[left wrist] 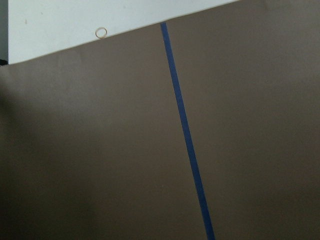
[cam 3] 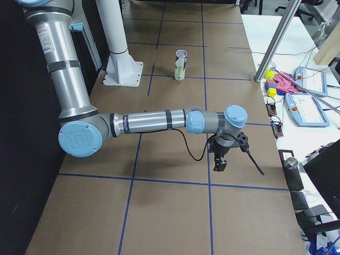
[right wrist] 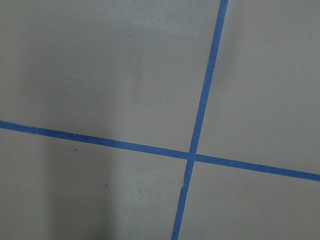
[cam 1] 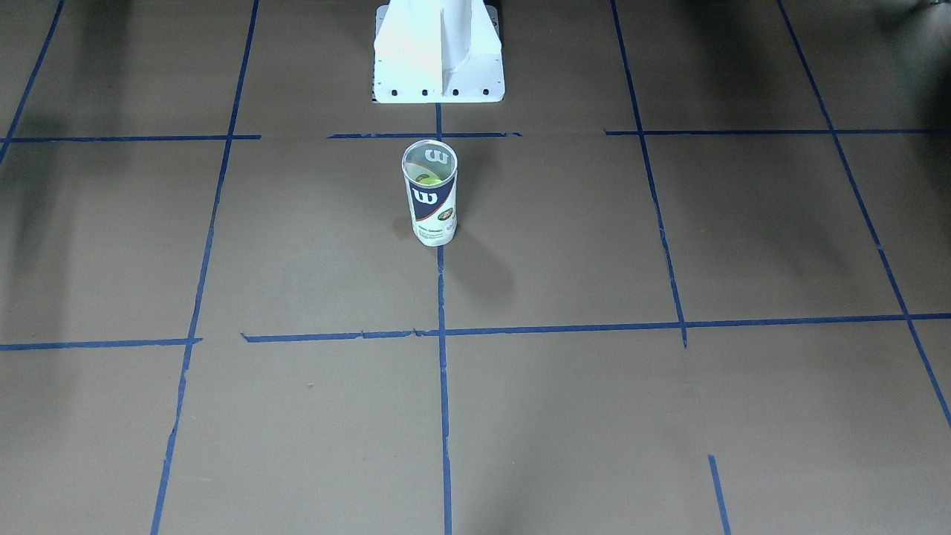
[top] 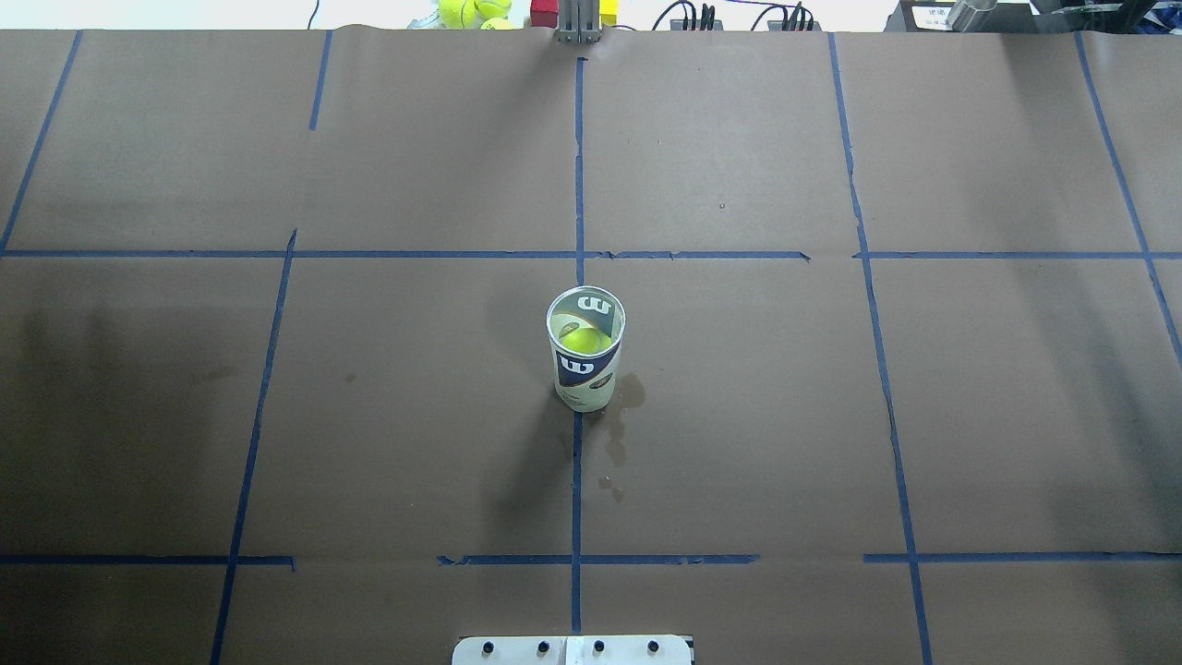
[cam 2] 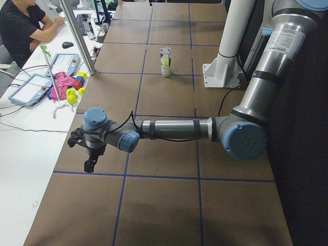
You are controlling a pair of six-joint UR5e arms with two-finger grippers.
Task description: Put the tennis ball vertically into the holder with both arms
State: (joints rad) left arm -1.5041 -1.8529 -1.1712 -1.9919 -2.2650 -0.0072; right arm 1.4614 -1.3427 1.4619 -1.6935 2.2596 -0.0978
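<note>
The holder (top: 585, 356) stands upright at the table's middle, mouth up; it also shows in the front-facing view (cam 1: 430, 193), the left view (cam 2: 165, 61) and the right view (cam 3: 181, 65). The tennis ball (top: 584, 340) sits inside it, seen through the mouth, also in the front-facing view (cam 1: 429, 179). My left gripper (cam 2: 88, 160) hangs far from the holder near the table's left end. My right gripper (cam 3: 220, 161) hangs far away near the right end. Both show only in side views, and both are open.
The white pedestal (cam 1: 438, 56) stands on the near side of the holder. Loose tennis balls (top: 473, 11) and coloured blocks lie beyond the far edge. A person sits at a side desk (cam 2: 23, 28) with tablets. Blue tape lines grid the brown table. A stain (top: 621, 416) lies by the holder.
</note>
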